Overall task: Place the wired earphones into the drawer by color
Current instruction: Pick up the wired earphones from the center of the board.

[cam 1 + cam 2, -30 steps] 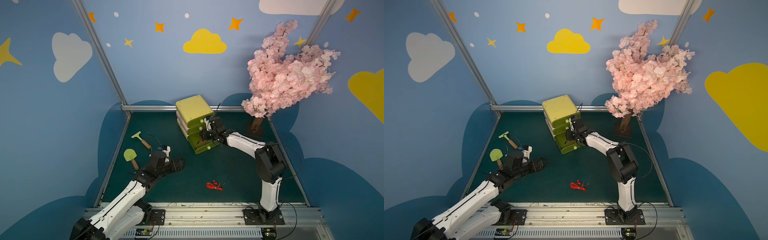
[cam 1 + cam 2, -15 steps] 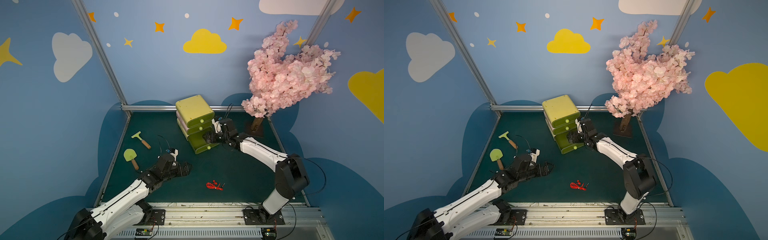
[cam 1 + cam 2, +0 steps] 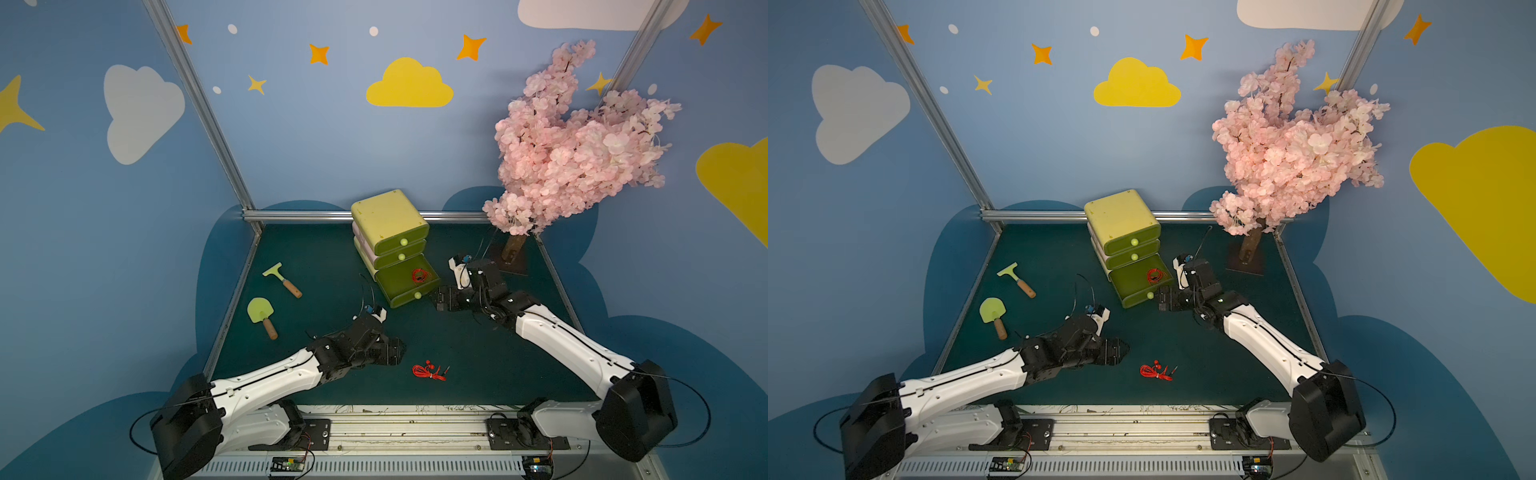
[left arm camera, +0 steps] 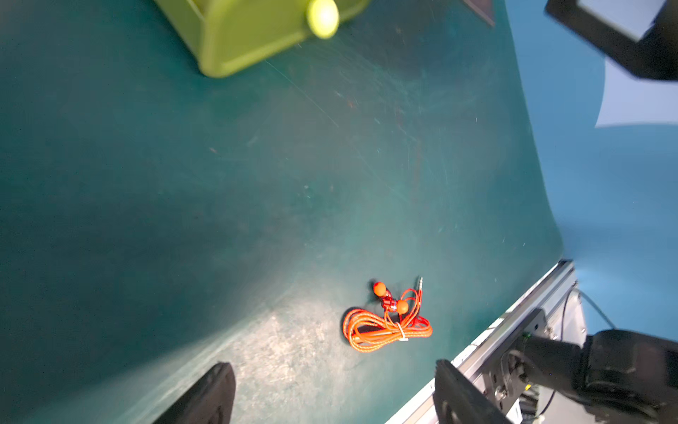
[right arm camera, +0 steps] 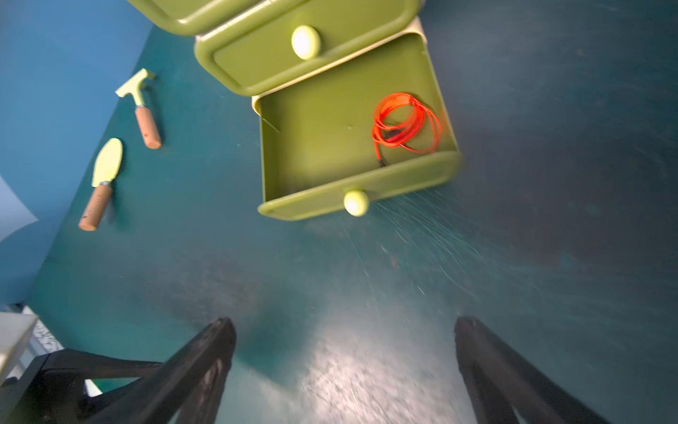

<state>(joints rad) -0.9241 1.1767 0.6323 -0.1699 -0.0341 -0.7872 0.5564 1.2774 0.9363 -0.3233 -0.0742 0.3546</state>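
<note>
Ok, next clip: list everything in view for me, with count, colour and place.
plastic three-drawer cabinet: one, green, back centre of the mat
bottom drawer: one, green, pulled open
coiled wired earphones: two, red; one in the bottom drawer, the other on the mat near the front
wooden-handled toy scraper: one, pale green, left of the cabinet
wooden-handled toy shovel: one, pale green, in front of the scraper
artificial blossom tree: one, pink, back right corner
mat: one, dark green, tabletop
left gripper: black, open, by the loose earphones
right gripper: black, open, beside the drawer front

Our jaws stand wide apart and empty; the red earphones (image 4: pixel 387 323) lie coiled on the surface (image 4: pixel 183 183) just ahead, the green drawer (image 4: pixel 249 40) farther beyond.
</note>
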